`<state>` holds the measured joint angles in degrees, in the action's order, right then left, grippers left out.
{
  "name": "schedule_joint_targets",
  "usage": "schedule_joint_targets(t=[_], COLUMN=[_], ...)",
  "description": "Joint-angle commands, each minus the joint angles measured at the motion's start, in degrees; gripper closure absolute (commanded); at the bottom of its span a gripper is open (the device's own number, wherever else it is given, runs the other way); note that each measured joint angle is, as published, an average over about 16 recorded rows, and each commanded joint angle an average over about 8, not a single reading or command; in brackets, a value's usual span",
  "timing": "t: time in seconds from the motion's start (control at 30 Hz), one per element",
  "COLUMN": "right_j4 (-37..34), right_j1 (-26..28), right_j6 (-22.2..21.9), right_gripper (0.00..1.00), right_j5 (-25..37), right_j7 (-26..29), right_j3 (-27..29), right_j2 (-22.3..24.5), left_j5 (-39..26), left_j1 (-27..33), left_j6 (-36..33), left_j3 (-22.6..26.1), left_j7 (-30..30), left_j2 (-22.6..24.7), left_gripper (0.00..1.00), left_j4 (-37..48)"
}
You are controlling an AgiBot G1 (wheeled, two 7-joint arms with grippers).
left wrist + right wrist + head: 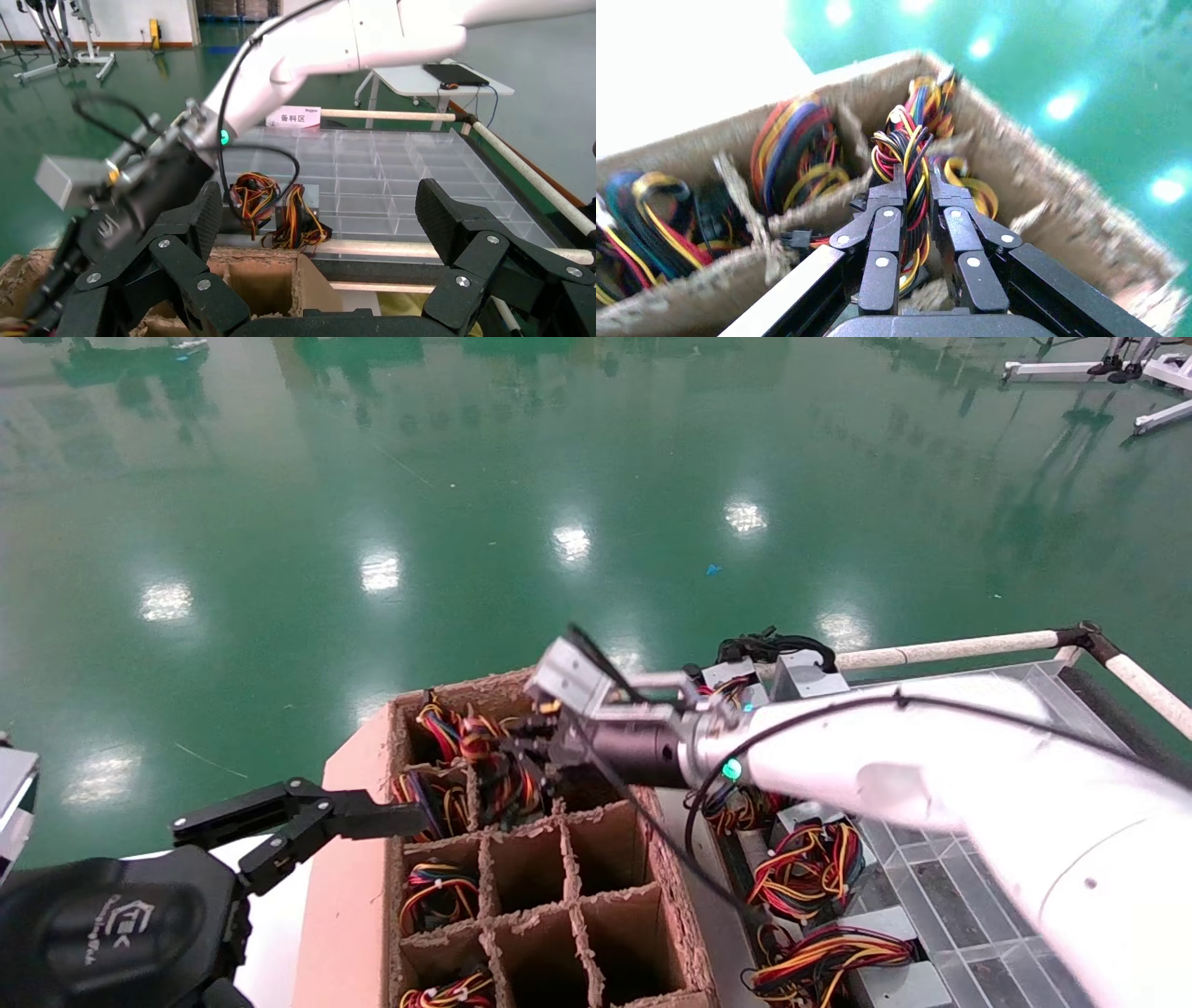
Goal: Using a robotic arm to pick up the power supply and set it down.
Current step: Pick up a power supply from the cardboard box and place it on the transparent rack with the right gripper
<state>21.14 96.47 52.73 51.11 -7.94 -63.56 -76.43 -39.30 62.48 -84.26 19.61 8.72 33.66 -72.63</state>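
Observation:
My right robotic arm (931, 756) reaches left across the brown cardboard divider box (349, 896). Its gripper (521, 752) hangs over a far cell and is shut on the power supply's looped bundle of red, yellow and black wires (909, 151). In the right wrist view the gripper (916, 184) pinches the bundle between both fingers. The metal body of that power supply is hidden down in the cell. My left gripper (307, 822) is parked low beside the box's left wall, and it stands open (320, 210) with nothing in it.
Several box cells hold other wire bundles (438, 887). More silver power supplies with wires (810, 868) lie on the clear divided tray (941, 896) to the right. A padded rail (950, 649) frames the cart. Green floor lies beyond.

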Motion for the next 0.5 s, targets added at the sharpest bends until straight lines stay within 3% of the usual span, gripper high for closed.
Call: schedule_joint_targets(t=[0.03,0.3,0.5], right_j4=[-0.51,-1.83,-3.24], right_j1=[0.98,6.04,10.17], right_j6=[1.39,15.93,21.08], right_gripper=[1.0,1.0,1.0], right_j5=[-0.88,-6.62,-9.09], right_j7=[-0.48,-4.9,-7.36], right_j3=[0.33,4.17,6.45], right_j2=[0.18,5.1,10.25], left_j5=[0.0,0.01,0.01], left_j1=[0.0,0.0,0.0], left_j6=[0.0,0.0,0.01], left_j3=[0.0,0.01,0.01], left_j7=[0.0,0.0,-0.01], left_j2=[0.0,0.0,-0.01], left_gripper=[0.0,0.0,0.0], left_j4=[0.0,0.0,0.0])
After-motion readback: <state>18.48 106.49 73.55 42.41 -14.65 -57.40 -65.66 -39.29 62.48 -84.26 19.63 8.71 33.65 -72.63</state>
